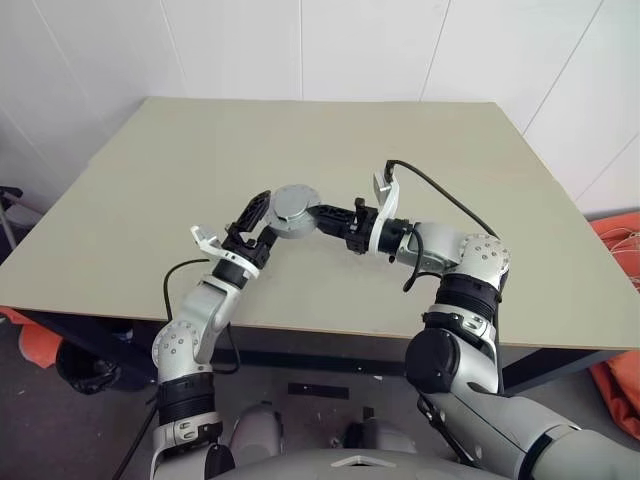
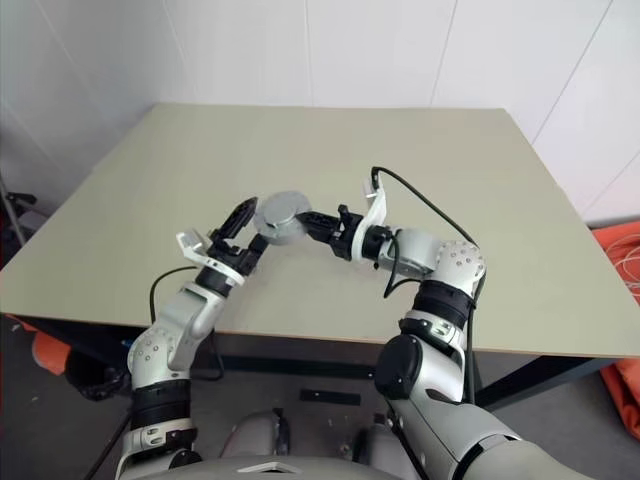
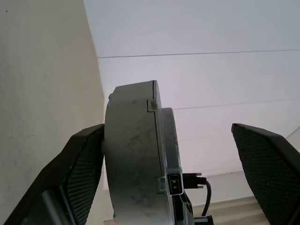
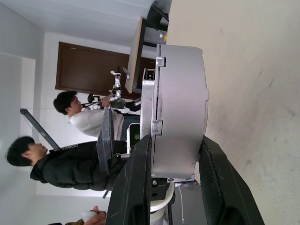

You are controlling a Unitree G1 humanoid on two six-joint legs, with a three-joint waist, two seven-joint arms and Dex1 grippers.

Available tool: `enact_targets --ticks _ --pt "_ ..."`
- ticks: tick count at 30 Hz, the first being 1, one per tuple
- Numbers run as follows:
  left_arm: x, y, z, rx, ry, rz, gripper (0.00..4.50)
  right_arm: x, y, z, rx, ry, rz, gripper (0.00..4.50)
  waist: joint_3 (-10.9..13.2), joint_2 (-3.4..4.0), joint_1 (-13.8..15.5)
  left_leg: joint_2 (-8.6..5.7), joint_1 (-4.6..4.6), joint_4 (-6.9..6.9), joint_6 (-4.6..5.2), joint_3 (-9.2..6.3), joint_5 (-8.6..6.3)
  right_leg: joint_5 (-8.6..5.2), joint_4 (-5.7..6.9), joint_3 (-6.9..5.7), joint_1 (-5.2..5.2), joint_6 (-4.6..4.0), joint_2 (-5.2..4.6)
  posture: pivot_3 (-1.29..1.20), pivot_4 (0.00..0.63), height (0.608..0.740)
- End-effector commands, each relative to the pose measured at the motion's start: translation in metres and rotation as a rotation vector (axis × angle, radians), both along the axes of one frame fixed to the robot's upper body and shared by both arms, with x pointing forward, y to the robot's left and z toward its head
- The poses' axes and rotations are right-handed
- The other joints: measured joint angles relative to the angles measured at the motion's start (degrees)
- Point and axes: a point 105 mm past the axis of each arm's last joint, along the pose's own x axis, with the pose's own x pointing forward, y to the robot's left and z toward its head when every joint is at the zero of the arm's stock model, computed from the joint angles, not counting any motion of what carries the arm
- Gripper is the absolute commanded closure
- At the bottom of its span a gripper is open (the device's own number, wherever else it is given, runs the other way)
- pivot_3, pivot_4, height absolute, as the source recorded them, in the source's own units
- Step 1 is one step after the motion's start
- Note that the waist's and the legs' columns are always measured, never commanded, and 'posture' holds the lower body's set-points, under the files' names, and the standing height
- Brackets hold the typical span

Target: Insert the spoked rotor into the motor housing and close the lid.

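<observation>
The motor housing (image 1: 293, 205) is a grey round cylinder held in the air above the table, tilted with one flat face up. My right gripper (image 1: 322, 216) is shut on it, and in the right wrist view its fingers (image 4: 136, 187) press on the two flat faces. The lid (image 4: 147, 93) lies flat against the housing body (image 4: 180, 108) along a seam. My left gripper (image 1: 265, 222) stands open around the housing's other side, and one of its fingers (image 3: 79, 173) rests against the housing (image 3: 131, 154). The spoked rotor is hidden or out of view, as are the windings.
The beige table (image 1: 450, 180) spreads under both arms, with white walls behind it. A black cable (image 1: 440, 190) loops from my right wrist. Orange material (image 1: 620, 240) lies on the floor at the right. Two people (image 4: 61, 159) sit in the background of the right wrist view.
</observation>
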Motion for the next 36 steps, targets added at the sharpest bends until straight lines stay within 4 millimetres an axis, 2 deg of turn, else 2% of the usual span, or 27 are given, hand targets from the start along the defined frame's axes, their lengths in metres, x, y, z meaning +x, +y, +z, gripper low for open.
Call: enact_targets --ticks 1,6,15,18,23,24,30,36 --pt "0.003 -0.005 0.009 -0.006 -0.043 -0.024 0.03 -0.004 0.006 0.025 0.050 -0.098 0.029 3.31 0.00 0.00 0.00 0.00 0.00 0.00 0.00 0.00 0.00 0.00 0.01 0.00 0.00 0.00 0.00 0.00 0.000 0.740" --pt "0.004 -0.012 0.001 -0.002 -0.019 -0.063 0.03 -0.006 0.008 0.027 0.054 -0.101 0.039 3.31 0.00 0.00 0.00 0.00 0.00 0.02 -0.01 0.00 0.00 0.01 0.01 0.00 0.01 0.02 0.00 0.00 0.000 0.740" --pt "0.007 -0.016 0.003 0.003 -0.025 -0.082 0.03 -0.008 0.008 0.027 0.048 -0.100 0.050 3.31 0.00 0.00 0.02 0.00 0.00 0.04 -0.01 0.00 0.01 0.05 0.02 0.00 0.02 0.01 -0.01 0.00 0.000 0.740" --pt "0.007 -0.016 0.002 0.009 -0.021 -0.087 0.59 -0.008 0.008 0.026 0.044 -0.097 0.051 3.31 0.00 0.00 0.02 0.00 0.00 0.05 -0.01 0.00 0.01 0.05 0.02 0.01 0.02 0.01 -0.01 0.00 0.000 0.740" --pt "0.005 -0.015 0.001 0.013 -0.021 -0.095 2.18 -0.008 0.008 0.024 0.039 -0.091 0.050 3.31 0.00 0.00 0.04 -0.01 -0.01 0.05 -0.01 -0.01 0.01 0.09 0.02 0.01 0.02 -0.04 -0.01 0.00 0.000 0.740" --pt "0.004 -0.014 0.000 0.018 -0.018 -0.096 2.34 -0.008 0.008 0.023 0.038 -0.089 0.049 3.31 0.00 0.00 0.05 -0.01 -0.04 0.06 -0.01 -0.01 0.01 0.10 0.02 0.01 0.01 -0.04 -0.01 0.00 0.000 0.740" --pt "0.000 -0.011 0.000 0.018 -0.014 -0.096 2.34 -0.008 0.008 0.022 0.044 -0.082 0.048 3.31 0.00 0.00 0.04 -0.01 -0.01 0.07 -0.01 -0.01 0.01 0.14 0.03 0.01 0.03 -0.11 -0.01 0.00 0.000 0.740" --pt "-0.002 -0.011 0.009 -0.002 -0.035 -0.087 2.34 -0.004 0.007 0.023 0.041 -0.096 -0.003 3.31 0.00 0.00 0.05 -0.01 -0.01 0.07 -0.01 -0.01 0.01 0.12 0.03 0.01 0.03 -0.07 -0.01 0.00 0.000 0.740"
